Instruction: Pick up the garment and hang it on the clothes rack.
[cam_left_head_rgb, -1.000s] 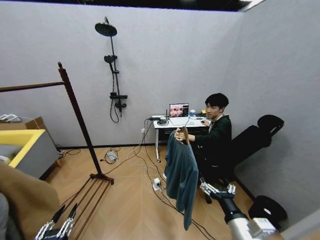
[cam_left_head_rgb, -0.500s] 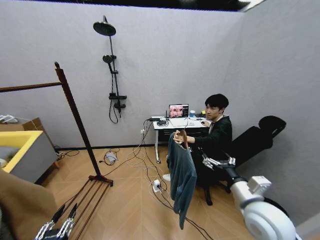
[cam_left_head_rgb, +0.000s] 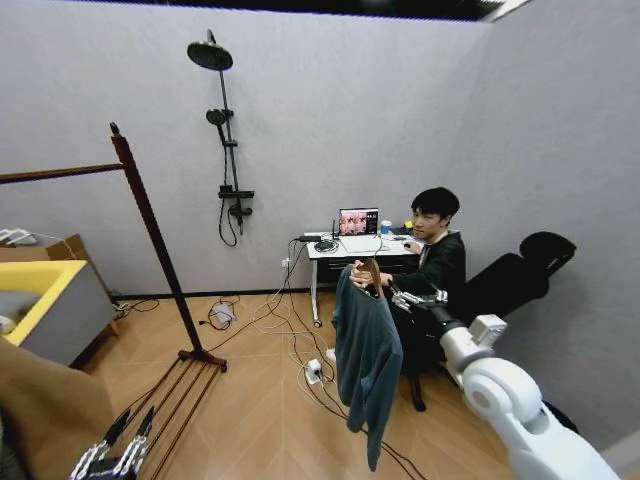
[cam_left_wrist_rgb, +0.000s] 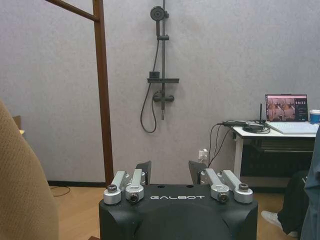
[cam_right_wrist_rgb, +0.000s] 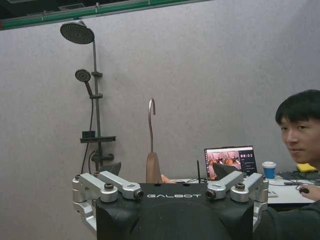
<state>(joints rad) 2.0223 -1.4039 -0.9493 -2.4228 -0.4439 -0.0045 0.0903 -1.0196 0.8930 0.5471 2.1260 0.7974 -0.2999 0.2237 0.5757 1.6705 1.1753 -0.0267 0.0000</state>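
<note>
Right end effector (cam_left_head_rgb: 397, 296), fingers apart, beside the garment (cam_left_head_rgb: 366, 362), well clear of the clothes rack (cam_left_head_rgb: 150, 225).

White right arm (cam_left_head_rgb: 505, 400), black grippers w/ silver fingers (cam_right_wrist_rgb: 120, 188), GALBOT lettering

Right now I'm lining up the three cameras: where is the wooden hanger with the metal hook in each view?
Head view: the wooden hanger with its metal hook tops the dark teal garment, right of centre.
Left wrist view: not identifiable.
Right wrist view: hook upright at centre.
Shared landmark: the wall-mounted black shower set.
</note>
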